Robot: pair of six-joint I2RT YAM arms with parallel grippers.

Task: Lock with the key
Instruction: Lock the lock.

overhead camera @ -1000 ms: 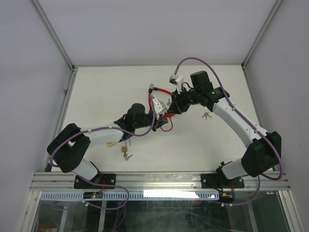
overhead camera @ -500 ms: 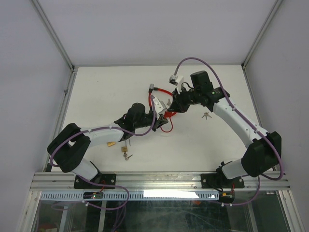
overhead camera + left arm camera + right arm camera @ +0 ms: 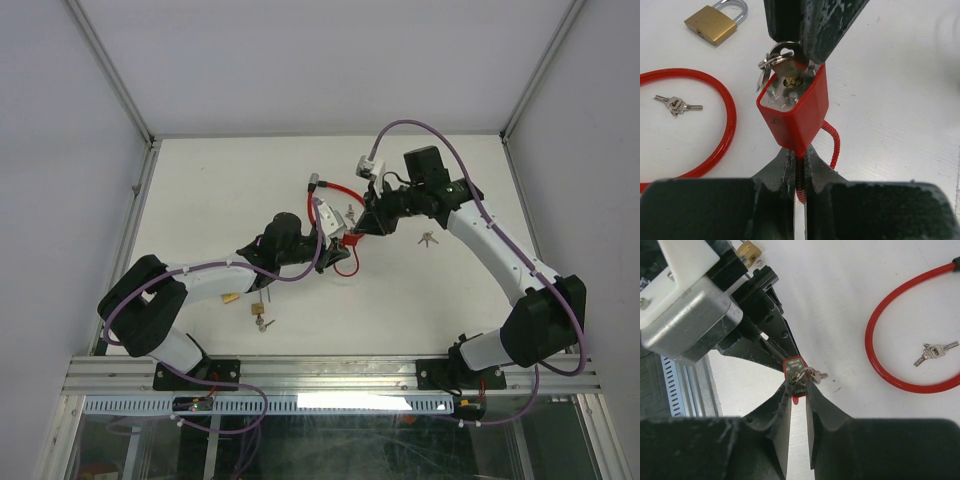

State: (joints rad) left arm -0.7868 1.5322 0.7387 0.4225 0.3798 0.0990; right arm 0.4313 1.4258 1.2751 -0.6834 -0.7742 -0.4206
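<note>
Clamping red coiled cable [image 3: 834, 145] hard between left fingers [image 3: 782, 172], just under red padlock [image 3: 796, 112]. Nearly closed around key [image 3: 786, 56] with right fingers [image 3: 777, 410], seated in keyhole at fingertips; cannot tell if pinched. Beyond fingers on desk [image 3: 900, 100]: brass padlock [image 3: 710, 22].

1. The key's [image 3: 788, 56] blade is sunk out of sight in the red lock [image 3: 796, 112], and the right fingers [image 3: 830, 20] cover part of its head.
2. Lettering on the lock's face is too blurred to read.
3. The thick red cable [image 3: 731, 117] runs off the left edge of the left wrist view, and the thin coiled one vanishes between the left fingers [image 3: 775, 172].
4. The loose keys [image 3: 428, 238] toward the table's [image 3: 200, 180] right edge are too small to count.
</note>
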